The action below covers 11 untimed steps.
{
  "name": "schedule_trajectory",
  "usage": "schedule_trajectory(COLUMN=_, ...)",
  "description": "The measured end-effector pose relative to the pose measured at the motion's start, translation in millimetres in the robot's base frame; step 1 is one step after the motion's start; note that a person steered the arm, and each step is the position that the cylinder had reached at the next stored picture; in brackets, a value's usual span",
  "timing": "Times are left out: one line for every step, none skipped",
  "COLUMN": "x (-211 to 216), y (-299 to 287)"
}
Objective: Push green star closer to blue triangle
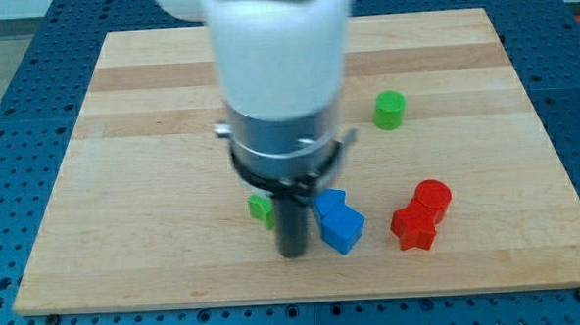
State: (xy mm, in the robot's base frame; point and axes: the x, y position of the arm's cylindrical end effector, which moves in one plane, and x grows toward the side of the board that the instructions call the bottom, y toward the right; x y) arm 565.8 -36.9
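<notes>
1. We see our arm (281,75) reaching down over the middle of the wooden tabletop (149,80), its wide white and grey body blurred and covering much of the centre.
2. We have no jaws to spread or press together: our tool is a straight dark rod, and my tip (293,252) rests on the tabletop near the near edge, pinching nothing.
3. A small green block (261,209) sits just left of the rod, touching it or nearly so; most of it is hidden behind the rod, so we cannot make out its shape.
4. Two blue blocks lie just right of the rod: a blue block (343,228) nearer to us, and a second blue piece (329,201) touching it on its far side. Their exact shapes are unclear.
5. My tip therefore stands between the green block on the left and the blue blocks on the right.
6. Further right, a red cylinder (433,195) touches a red star-like block (413,228).
7. A green cylinder (390,110) stands alone, far right of centre, well apart from the others.
</notes>
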Motion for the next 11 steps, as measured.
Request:
schedule_trajectory(x=-24, y=-38)
schedule_trajectory(x=-53, y=-49)
schedule_trajectory(x=-81, y=-41)
schedule_trajectory(x=-110, y=-22)
schedule_trajectory(x=-144, y=-14)
schedule_trajectory(x=-177, y=-12)
schedule_trajectory(x=-188, y=-16)
schedule_trajectory(x=-187, y=-20)
schedule_trajectory(x=-143, y=-19)
schedule_trajectory(x=-115, y=7)
schedule_trajectory(x=-88, y=34)
